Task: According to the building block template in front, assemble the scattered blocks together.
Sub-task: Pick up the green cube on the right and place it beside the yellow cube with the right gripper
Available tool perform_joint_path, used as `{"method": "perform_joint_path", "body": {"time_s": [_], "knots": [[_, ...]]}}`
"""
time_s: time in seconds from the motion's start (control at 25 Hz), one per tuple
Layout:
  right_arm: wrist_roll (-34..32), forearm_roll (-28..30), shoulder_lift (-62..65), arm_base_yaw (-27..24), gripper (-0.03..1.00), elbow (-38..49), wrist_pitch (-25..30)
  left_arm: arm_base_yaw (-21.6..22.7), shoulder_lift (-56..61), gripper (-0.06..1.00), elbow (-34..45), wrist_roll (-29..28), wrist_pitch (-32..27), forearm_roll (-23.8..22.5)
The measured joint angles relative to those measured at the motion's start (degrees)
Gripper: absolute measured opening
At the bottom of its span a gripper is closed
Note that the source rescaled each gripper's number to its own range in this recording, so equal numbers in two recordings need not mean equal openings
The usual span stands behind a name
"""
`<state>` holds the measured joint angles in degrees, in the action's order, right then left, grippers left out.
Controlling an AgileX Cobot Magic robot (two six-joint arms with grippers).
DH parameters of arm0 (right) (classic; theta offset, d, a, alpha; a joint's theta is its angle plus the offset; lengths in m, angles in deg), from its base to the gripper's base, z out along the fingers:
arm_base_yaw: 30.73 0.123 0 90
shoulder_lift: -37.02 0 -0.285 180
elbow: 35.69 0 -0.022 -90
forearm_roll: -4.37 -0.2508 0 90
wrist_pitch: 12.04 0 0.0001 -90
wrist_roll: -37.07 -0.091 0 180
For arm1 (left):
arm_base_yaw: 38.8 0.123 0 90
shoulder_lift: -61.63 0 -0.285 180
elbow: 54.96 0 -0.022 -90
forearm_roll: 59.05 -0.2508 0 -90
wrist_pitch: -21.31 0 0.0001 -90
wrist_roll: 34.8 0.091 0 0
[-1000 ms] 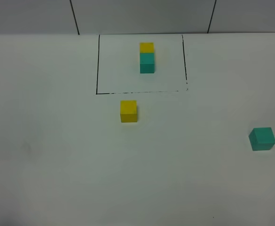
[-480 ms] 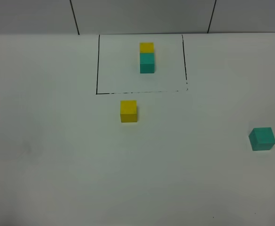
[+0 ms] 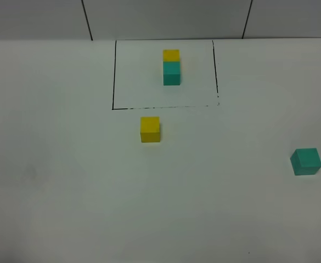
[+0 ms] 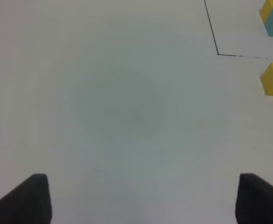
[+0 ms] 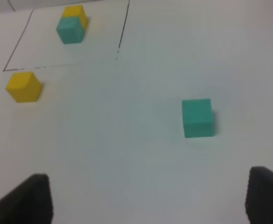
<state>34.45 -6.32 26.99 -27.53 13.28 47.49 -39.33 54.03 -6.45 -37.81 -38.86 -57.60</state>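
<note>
Both matte, square-edged: yellow cube; teal cube, well apart; template joined.

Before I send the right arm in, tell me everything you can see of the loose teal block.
The loose teal block is a plain, solid teal-green cube with crisp edges and a matte, unmarked surface; what it is made of cannot be told. It sits flat and upright on the white table, far to the right in the high view, outside the black outline and well apart from the yellow block. Only the table touches it.
</note>
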Motion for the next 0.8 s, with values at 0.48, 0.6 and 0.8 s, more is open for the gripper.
{"method": "perform_joint_path", "body": {"time_s": [0.48, 0.6, 0.8], "knots": [[4.6, 4.4, -58.3, 0.0, 0.69, -8.6, -17.2, 0.0, 0.0, 0.74, 0.0, 0.0, 0.1, 0.0], [6.0, 5.3, -72.4, 0.0, 0.69, -13.2, -18.0, 0.0, 0.0, 0.74, 0.0, 0.0, 0.1, 0.0], [7.2, 5.4, -85.5, 0.0, 0.69, -18.9, -20.7, 0.0, 0.0, 0.74, 0.0, 0.0, 0.0, 0.0]]}}
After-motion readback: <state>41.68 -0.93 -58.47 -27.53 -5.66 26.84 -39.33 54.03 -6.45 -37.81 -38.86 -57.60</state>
